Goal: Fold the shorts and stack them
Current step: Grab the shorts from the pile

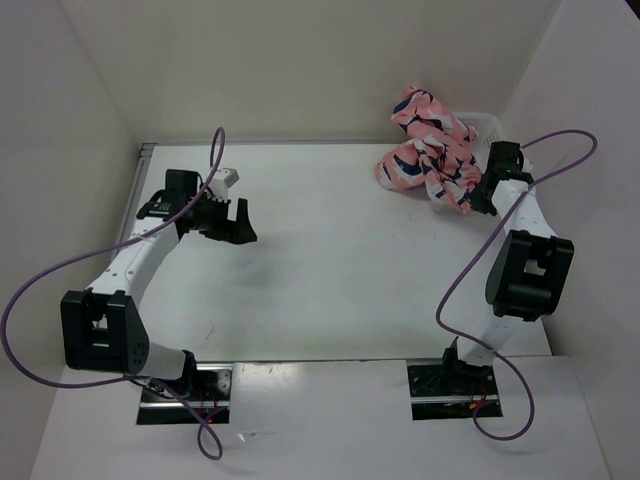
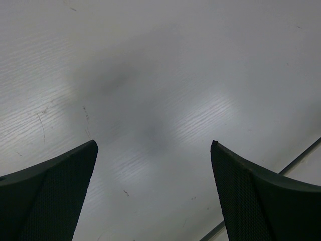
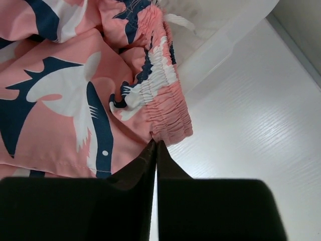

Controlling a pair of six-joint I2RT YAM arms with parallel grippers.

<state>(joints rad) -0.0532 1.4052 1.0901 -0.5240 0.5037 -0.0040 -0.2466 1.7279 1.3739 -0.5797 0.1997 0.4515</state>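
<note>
The white table [image 1: 330,260] carries the shorts [image 1: 432,150] at its far right corner, a crumpled salmon-pink heap with navy and white bird shapes, spilling partly over the rim of the white basket [image 1: 490,124] against the back wall. The right gripper [image 3: 155,146] sits at the near right edge of that heap, its fingers pressed together on the lower end of the gathered elastic waistband [image 3: 163,100]. Well apart on the left, the left gripper [image 2: 154,145] hovers over bare tabletop with its fingers spread wide.
</note>
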